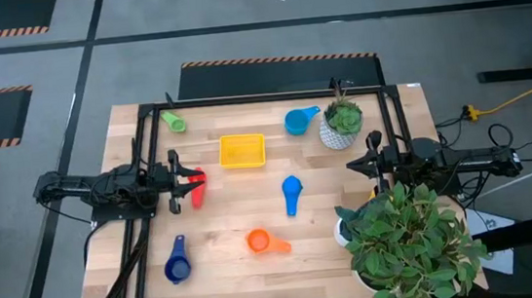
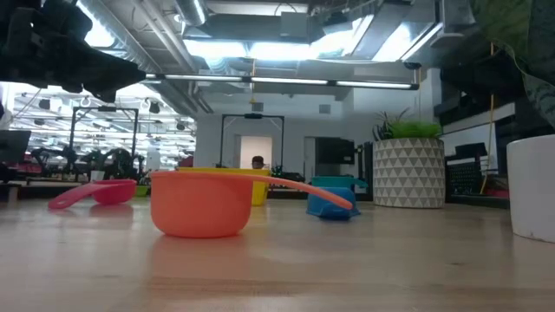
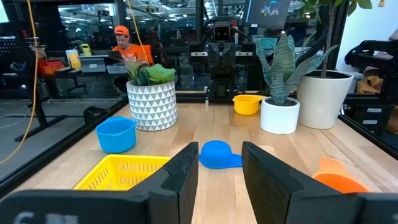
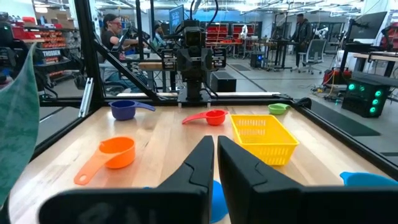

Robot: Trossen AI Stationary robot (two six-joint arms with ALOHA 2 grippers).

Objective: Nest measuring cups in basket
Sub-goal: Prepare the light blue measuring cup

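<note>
The yellow basket (image 1: 242, 151) stands on the table's far middle, with nothing in it. The measuring cups lie scattered on the wood: green (image 1: 174, 122) far left, light blue (image 1: 299, 120) right of the basket, blue (image 1: 292, 193) in the middle, orange (image 1: 265, 241) and dark blue (image 1: 177, 262) near the front, red (image 1: 196, 187) just below my left gripper. My left gripper (image 1: 178, 175) hovers level at the table's left side, open with nothing between its fingers (image 3: 219, 177). My right gripper (image 1: 370, 159) hovers level at the right side, shut (image 4: 215, 163) on nothing.
A white patterned plant pot (image 1: 341, 127) stands right of the light blue cup. A large leafy plant (image 1: 407, 238) in a white pot fills the near right corner. A yellow cup (image 3: 247, 103) sits by a small white pot (image 3: 280, 115). A black frame (image 1: 261, 99) rims the far edge.
</note>
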